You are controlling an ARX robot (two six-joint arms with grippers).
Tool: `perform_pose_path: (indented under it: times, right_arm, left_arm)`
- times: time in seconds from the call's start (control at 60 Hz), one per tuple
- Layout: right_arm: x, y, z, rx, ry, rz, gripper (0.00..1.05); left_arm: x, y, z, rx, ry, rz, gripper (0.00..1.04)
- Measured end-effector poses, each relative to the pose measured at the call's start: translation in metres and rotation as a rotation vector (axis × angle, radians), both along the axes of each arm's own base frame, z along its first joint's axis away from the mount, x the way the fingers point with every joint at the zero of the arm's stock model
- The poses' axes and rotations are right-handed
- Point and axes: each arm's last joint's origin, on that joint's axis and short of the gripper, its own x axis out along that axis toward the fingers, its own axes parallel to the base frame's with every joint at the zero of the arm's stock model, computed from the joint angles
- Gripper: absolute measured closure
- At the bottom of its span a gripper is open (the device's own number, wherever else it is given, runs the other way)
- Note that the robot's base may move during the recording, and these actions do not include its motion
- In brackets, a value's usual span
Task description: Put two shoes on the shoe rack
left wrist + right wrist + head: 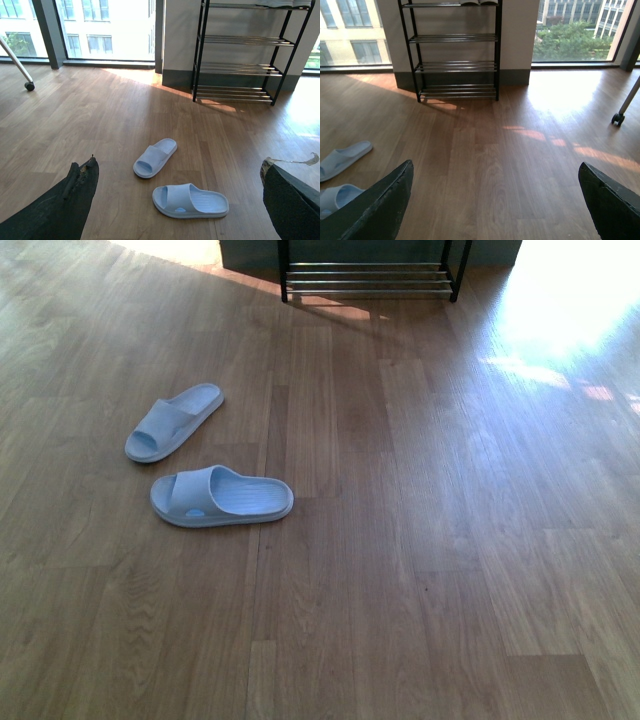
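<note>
Sunlit wood-plank floor (pixel 450 570) runs from the robot to a black-framed shoe rack (pixel 368 280) against the far wall, well apart from the footwear it is meant to hold. The two shoes, pale blue slip-on slippers, sit on bare boards off to the robot's left, close to each other but not touching. The near slipper (pixel 222 497) lies almost crosswise to the robot's line of sight, toe to the left and heel to the right. The far slipper (pixel 172 421) sits on a diagonal, heel angled away toward the rack.

The left gripper (pixel 178 162) hangs empty with its jaws spread wide, and both slippers lie straight ahead of it and below. The right gripper (pixel 495 165), equally wide and empty, faces the rack, with the slippers only at the edge of its view. On this showing the left arm is the nearer one, and the near slipper's crosswise axis would likely call for a grip across its narrow width.
</note>
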Motion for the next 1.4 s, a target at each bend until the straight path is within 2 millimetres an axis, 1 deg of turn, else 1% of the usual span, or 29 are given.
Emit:
perform_pose_path:
  times: [1.4]
  right_arm:
    - [-0.0001, -0.0001, 0.0001, 0.0, -0.001, -0.003, 0.09]
  left_arm:
    - [0.0, 0.0, 0.0, 0.0, 0.0, -0.001, 0.09]
